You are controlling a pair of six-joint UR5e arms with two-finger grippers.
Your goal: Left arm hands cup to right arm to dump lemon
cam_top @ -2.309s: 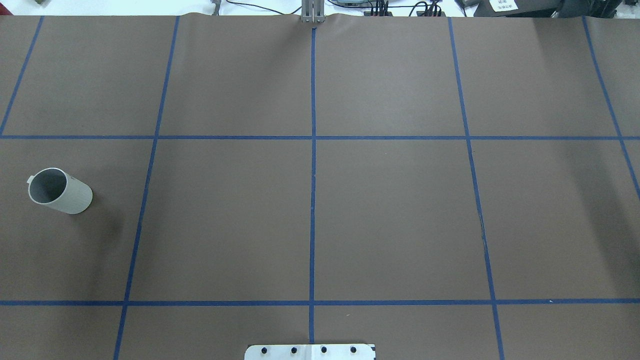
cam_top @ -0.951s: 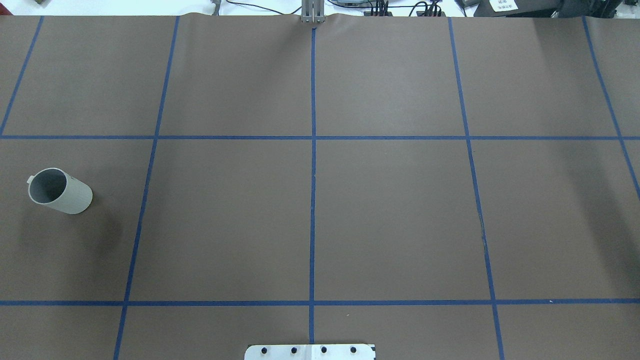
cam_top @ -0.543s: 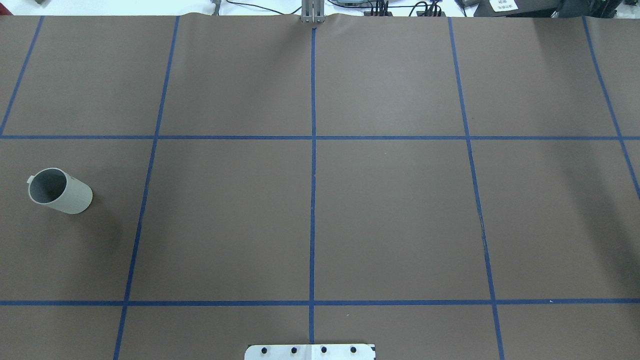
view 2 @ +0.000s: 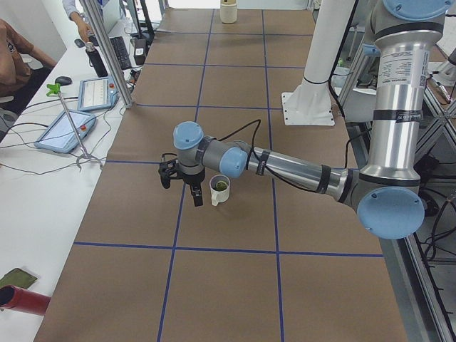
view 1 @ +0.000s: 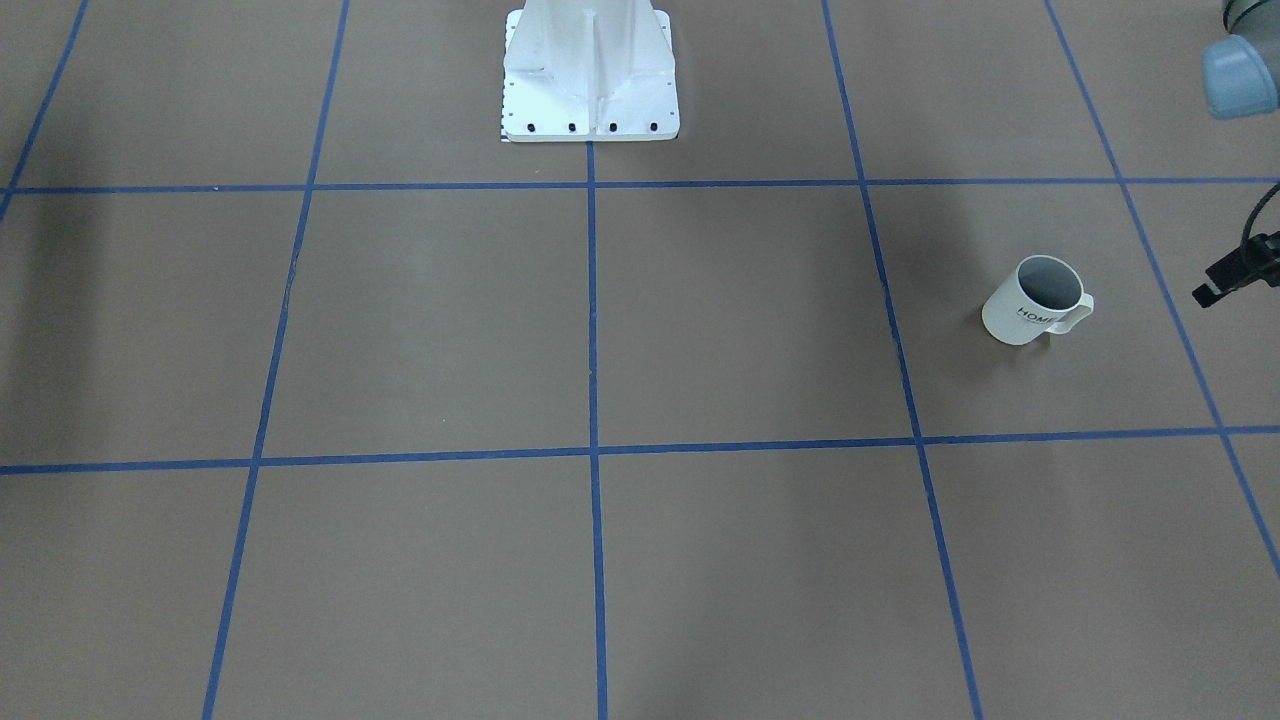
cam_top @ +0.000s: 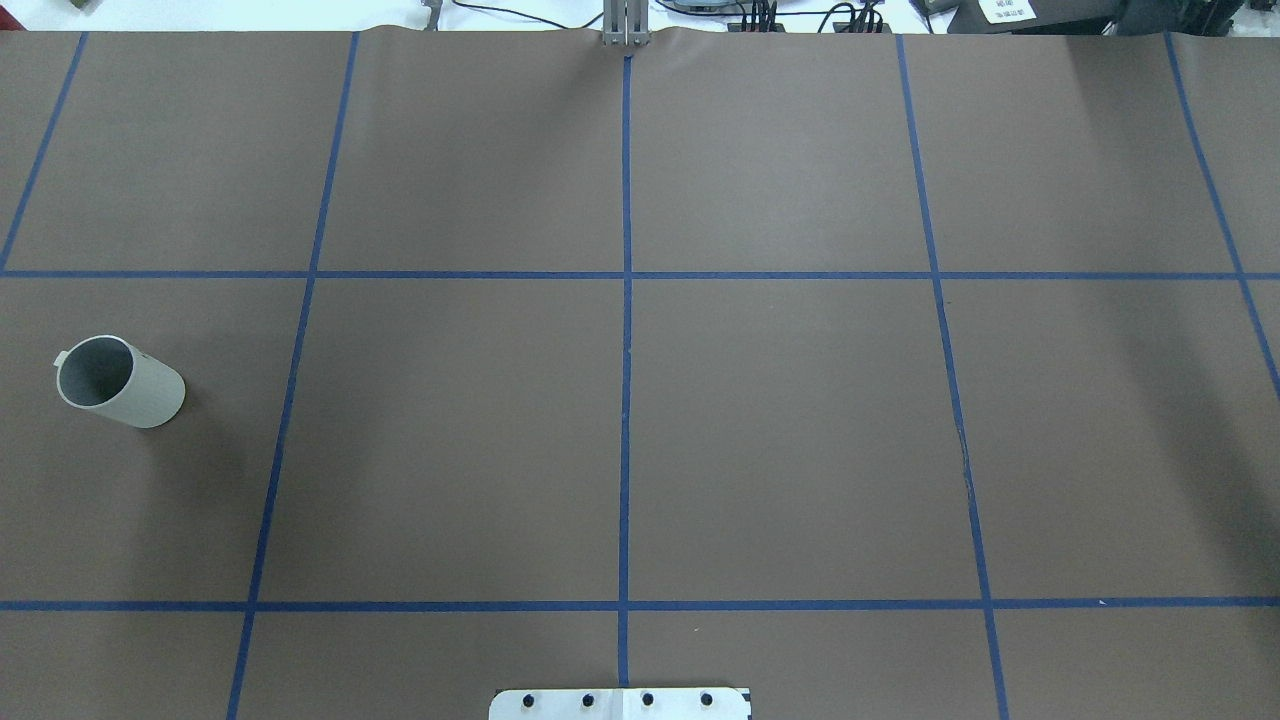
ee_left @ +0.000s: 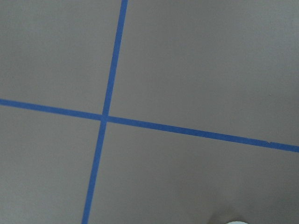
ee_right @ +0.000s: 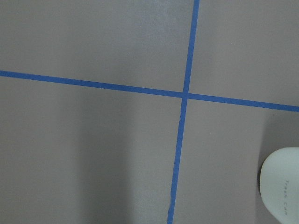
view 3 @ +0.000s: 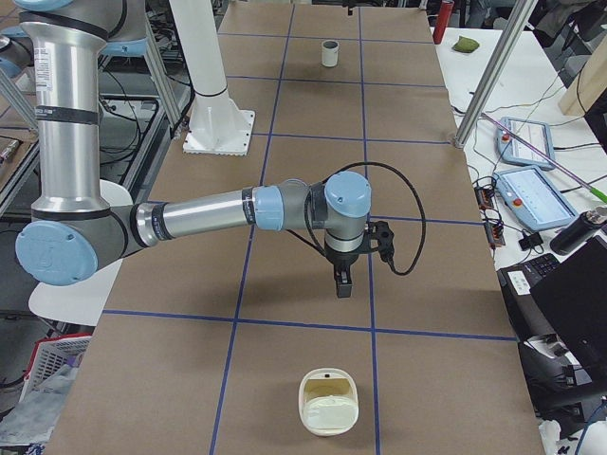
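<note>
The cream-white cup (cam_top: 120, 381) stands upright on the brown table at its left end, and its "HOME" lettering shows in the front-facing view (view 1: 1037, 300). A yellow-green lemon (view 2: 221, 185) lies inside it. The left arm's gripper (view 2: 197, 200) hangs just beside the cup (view 2: 219, 191), fingers pointing down; it is open. Only the black gripper and a blue-and-grey joint of the left arm (view 1: 1234, 271) show at the front-facing view's right edge. The right arm's gripper (view 3: 341, 283) points down over the table's right end; it is open too. Neither wrist view shows fingers.
A cream trash can (view 3: 329, 403) sits on the table near the right arm's end and shows in the right wrist view (ee_right: 281, 187). The white robot base (view 1: 590, 75) stands at mid-table. A side table with tablets (view 2: 65, 130) and seated people runs along the far edge.
</note>
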